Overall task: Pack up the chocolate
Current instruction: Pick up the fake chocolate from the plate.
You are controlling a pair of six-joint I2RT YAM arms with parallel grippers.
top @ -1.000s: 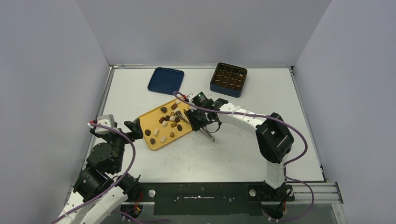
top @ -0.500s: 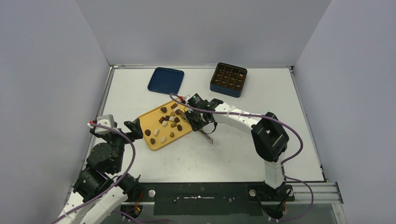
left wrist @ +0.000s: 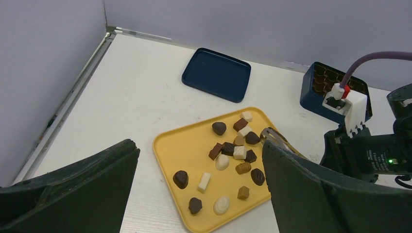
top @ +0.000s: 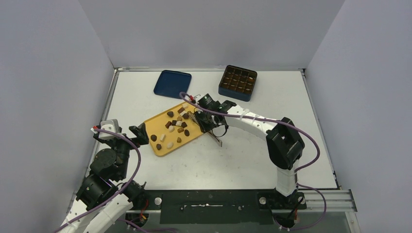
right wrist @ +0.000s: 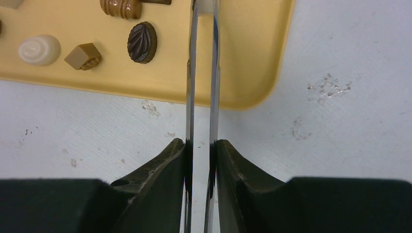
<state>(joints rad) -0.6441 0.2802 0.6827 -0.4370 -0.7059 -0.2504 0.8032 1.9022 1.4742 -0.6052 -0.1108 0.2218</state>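
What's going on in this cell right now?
The right gripper has its fingers shut on metal tweezers, whose tips reach over the right side of the yellow tray, where the chocolates lie loose. Something pale sits between the tips, but the frame edge cuts it off. The left gripper hovers open by the tray's left corner, holding nothing. The dark blue gridded box stands at the far edge, its lid lying flat off to its left.

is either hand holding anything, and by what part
Right hand pinches metal tongs across both blades, back from the tips. Left hand is open and empty.
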